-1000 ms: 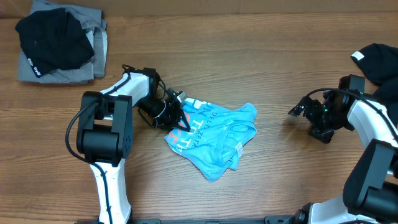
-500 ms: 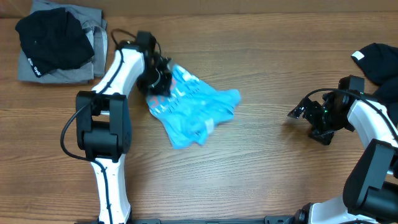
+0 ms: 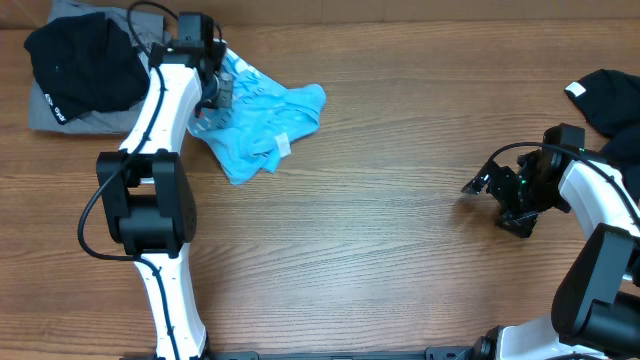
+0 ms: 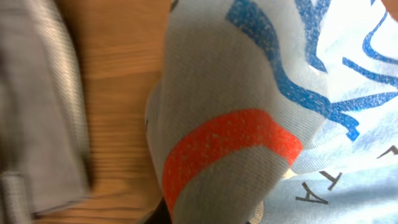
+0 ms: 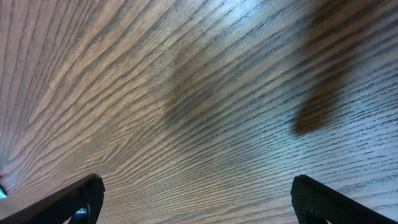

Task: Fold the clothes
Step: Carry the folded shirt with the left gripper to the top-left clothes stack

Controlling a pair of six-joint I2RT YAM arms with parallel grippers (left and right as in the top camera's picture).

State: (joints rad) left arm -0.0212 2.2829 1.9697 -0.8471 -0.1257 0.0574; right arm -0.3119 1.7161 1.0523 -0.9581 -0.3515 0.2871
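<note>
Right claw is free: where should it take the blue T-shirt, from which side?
Probably the corner of the light-blue T-shirt nearest the right claw, approached from that side: it lies loose on the table, opposite the bunched end pinched by the left claw.

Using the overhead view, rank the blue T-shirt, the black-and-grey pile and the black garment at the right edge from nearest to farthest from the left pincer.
From the left pincer:
1. blue T-shirt: in its grip, spread out to its right.
2. black-and-grey pile: close by on its left, in the top-left corner.
3. black garment: far off at the right edge.
</note>
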